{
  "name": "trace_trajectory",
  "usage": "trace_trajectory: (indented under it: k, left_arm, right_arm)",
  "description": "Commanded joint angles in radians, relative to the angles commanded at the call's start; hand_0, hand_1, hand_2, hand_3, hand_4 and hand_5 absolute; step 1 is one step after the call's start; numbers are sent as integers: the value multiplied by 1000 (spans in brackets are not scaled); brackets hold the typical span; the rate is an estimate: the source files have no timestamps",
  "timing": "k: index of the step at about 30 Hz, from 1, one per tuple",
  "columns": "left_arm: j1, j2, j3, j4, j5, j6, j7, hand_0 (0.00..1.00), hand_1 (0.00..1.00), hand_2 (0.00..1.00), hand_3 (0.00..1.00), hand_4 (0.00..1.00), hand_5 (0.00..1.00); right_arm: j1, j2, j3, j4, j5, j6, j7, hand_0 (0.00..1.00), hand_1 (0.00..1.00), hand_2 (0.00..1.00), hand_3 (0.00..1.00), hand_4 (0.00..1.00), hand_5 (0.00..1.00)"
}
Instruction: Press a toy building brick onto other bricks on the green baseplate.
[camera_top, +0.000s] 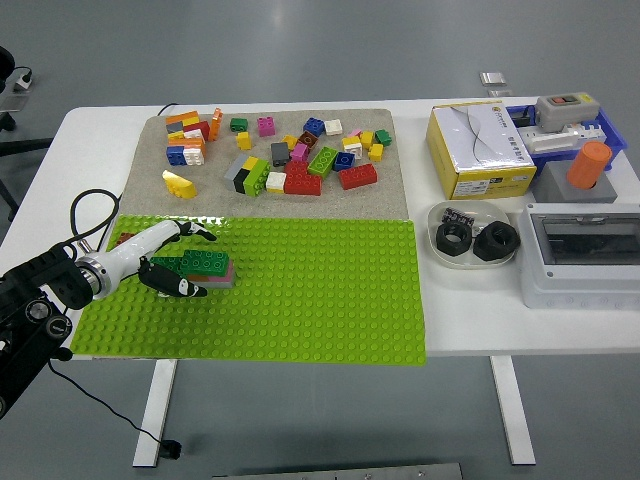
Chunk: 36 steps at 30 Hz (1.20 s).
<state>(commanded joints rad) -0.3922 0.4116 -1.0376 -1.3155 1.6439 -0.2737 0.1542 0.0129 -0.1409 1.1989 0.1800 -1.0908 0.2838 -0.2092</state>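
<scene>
White tabletop (440, 330) carries everything, and grey floor shows around it on all sides. Largest on it is the green baseplate (300, 300), lying under and to the right of the robot hand (165, 262), which reaches in from the left edge. Beyond the robot hand, a beige mat (150, 165) holds a loose scatter of spare bricks (290, 160). Well away to its right sit a yellow box (478, 150), a grey enclosure (580, 255), a blue tray (612, 132) with an orange cylinder (590, 163) beside it, and a small dish (475, 262) of black nuts.

The left robot hand is open around a green brick (205, 264), white thumb side above and dark fingers (180, 288) below; the brick rests on a pink brick (224, 281) that stands on the baseplate. A brown brick (124, 240) peeks out just behind the wrist. No right arm is visible.

As for progress, the green brick appears placed on top of the stack and roughly level, so the fetching and aligning look finished. Whether the studs have fully seated cannot be told from this height. What seems left is a firm downward press, if not already given, then drawing the robot hand clear without tugging the stack loose.
</scene>
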Motion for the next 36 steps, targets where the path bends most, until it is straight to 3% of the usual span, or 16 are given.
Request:
trace_trajectory:
  k: [4,5,10,11,13,16,22,29,36]
  left_arm:
    - [19,45,-29,-85,28,3,19,982,996,998,788,998,2]
    - [26,56,-38,-106,39,6,23,993,994,998,710,998,154]
    - [84,128,-69,-228,141,53,32,993,994,998,710,998,154]
    - [94,137,-67,-249,161,63,30,998,987,974,635,998,429]
    - [111,148,-57,-289,202,87,18,998,987,974,635,998,429]
    - [127,145,-37,-311,261,119,-6,998,987,974,635,998,429]
    - [134,119,-8,-289,302,143,-27,998,986,960,625,998,463]
    - [122,80,1,-235,310,151,-36,998,985,964,620,998,477]
    - [124,67,4,-213,304,141,-30,998,983,967,620,998,478]
  right_arm:
    - [-3,1,9,0,-8,0,-2,688,657,630,867,630,998]
    - [-3,2,11,0,-10,0,-3,688,657,630,867,631,998]
    - [-8,4,20,0,-17,1,-5,688,657,630,867,631,998]
    - [-9,5,22,0,-19,1,-6,688,657,630,865,631,998]
    - [-10,5,25,0,-21,1,-6,688,657,630,865,631,998]
    - [-11,5,26,0,-23,1,-6,688,657,630,865,631,998]
    - [-9,3,21,0,-21,1,-5,687,656,631,865,631,998]
    - [-5,3,17,0,-17,0,-3,687,656,632,864,631,998]
    - [-3,2,15,0,-12,-1,1,687,656,631,863,632,998]
